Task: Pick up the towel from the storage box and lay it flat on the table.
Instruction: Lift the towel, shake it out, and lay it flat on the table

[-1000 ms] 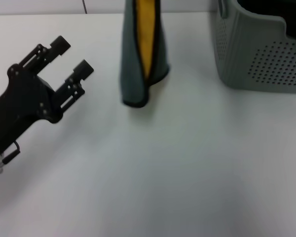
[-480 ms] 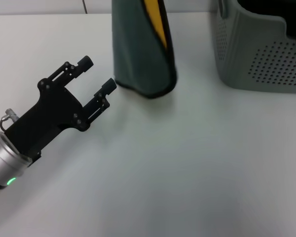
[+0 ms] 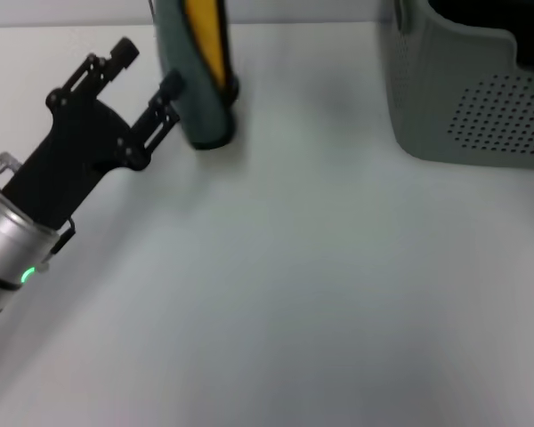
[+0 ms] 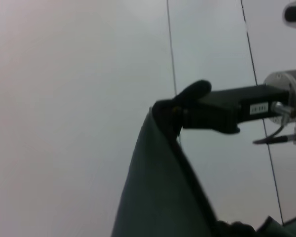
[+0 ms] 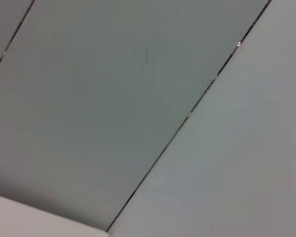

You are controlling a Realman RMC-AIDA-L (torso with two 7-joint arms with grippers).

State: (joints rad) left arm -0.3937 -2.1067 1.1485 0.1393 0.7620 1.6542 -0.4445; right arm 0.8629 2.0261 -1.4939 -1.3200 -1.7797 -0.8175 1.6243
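At far left, left gripper (image 3: 147, 78), fingers spread, flanks hanging towel (image 3: 196, 80). Right gripper (image 4: 180, 106) pinches its top corner. Risk: towel sways, left closes on air.

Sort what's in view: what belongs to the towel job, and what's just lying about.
Job: towel, hanging; storage box; table; left gripper, open beside the towel; right gripper, pinching its top.
Not the job: only wall panels.

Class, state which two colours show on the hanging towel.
Teal-grey outside with a mustard-yellow strip inside; the towel shows both best in the head view.
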